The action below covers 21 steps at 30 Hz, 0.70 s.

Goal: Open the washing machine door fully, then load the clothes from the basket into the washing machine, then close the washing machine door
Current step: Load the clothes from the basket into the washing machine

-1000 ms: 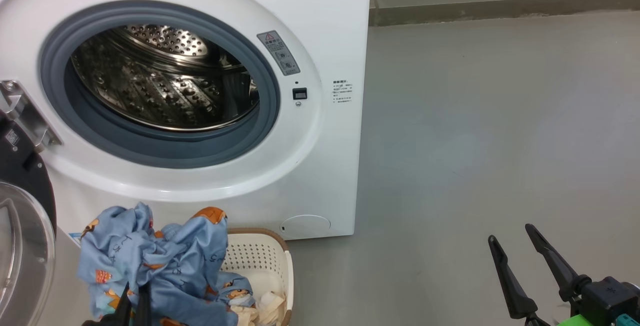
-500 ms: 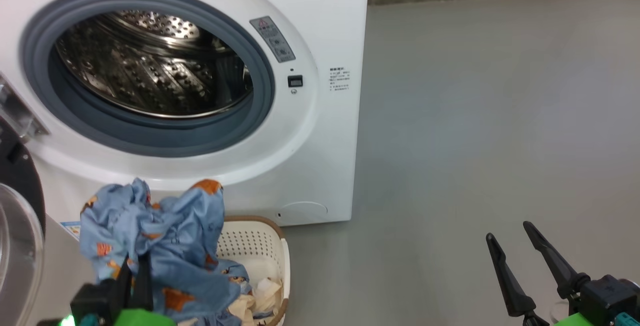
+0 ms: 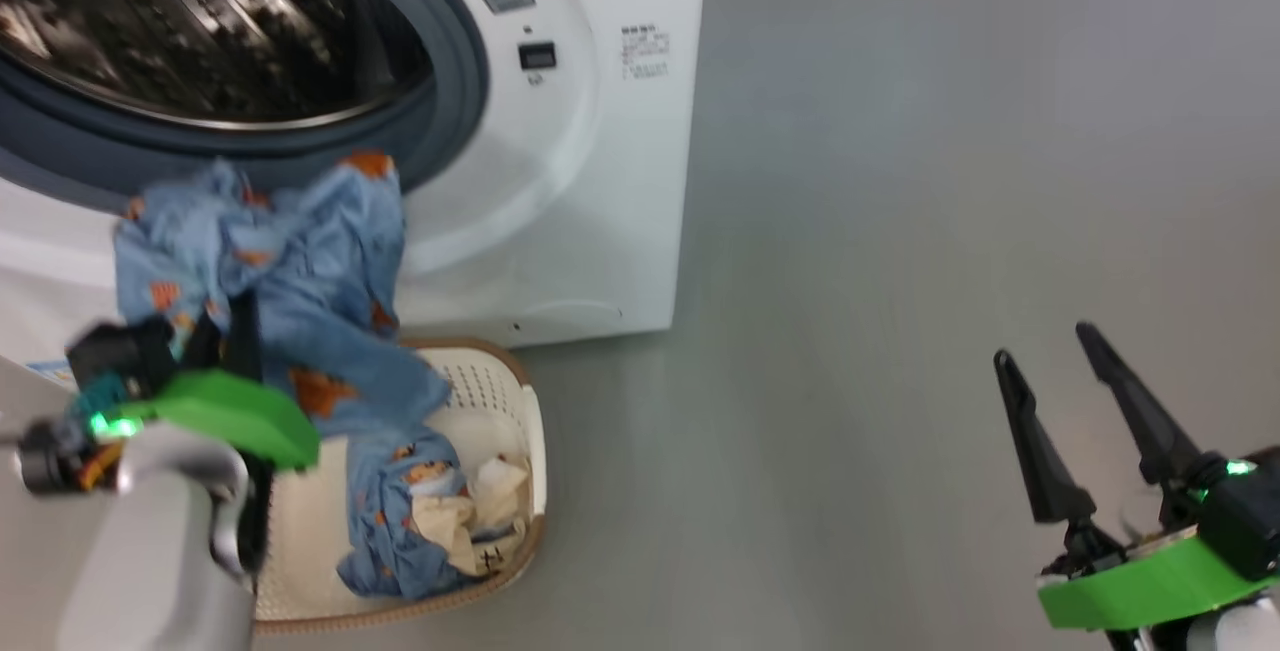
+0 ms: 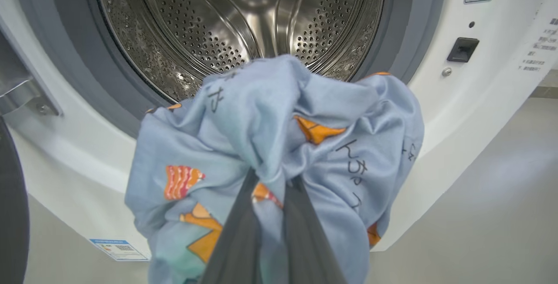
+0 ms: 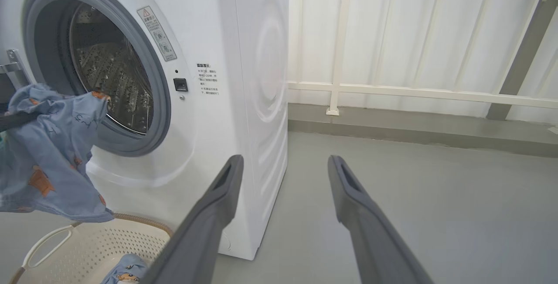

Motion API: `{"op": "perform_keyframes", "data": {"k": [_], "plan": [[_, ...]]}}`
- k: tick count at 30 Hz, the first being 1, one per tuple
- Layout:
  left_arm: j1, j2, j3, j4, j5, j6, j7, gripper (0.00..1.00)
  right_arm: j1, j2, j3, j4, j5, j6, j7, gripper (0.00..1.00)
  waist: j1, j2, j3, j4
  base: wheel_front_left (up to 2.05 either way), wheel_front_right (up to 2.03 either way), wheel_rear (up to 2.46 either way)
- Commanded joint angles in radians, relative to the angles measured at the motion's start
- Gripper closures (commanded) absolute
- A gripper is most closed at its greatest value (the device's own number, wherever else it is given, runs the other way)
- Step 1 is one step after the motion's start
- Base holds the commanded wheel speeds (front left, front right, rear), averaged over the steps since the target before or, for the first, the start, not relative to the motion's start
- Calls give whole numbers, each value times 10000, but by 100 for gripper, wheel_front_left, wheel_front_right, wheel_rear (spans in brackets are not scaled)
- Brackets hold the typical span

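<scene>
Standing at the far left on the grey floor (image 3: 900,231), the big white boxy washing machine (image 3: 620,181) has its opening uncovered. Its steel perforated drum (image 4: 244,22) shows inside the grey-blue rubber seal (image 3: 455,101). Near its front sits the small cream perforated plastic basket (image 3: 525,431), with light blue and beige clothes (image 3: 480,511) lying inside. The left gripper (image 4: 274,177) is clamped on the light blue garment with orange prints (image 3: 320,251), held up just before the opening. At the near right, the right gripper (image 3: 1043,343) is spread wide, holding nothing.
</scene>
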Motion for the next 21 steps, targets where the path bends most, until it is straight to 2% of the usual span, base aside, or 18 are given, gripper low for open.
{"op": "perform_keyframes", "data": {"k": [1,9,21], "plan": [[-901,483,366,137,-97,-138,98,100,-368,-191,105,-373,58,16,-46,0,-2,0,1316,-484,0,0,0],[-3674,1148,500,1423,-751,-677,1718,100,-1239,-21,66,-679,101,16,-46,0,-2,0,2971,-896,0,0,0],[-6830,2880,647,1482,-954,-801,4037,100,-2080,159,266,-709,257,16,-46,0,-2,0,4449,-1528,0,0,0]]}}
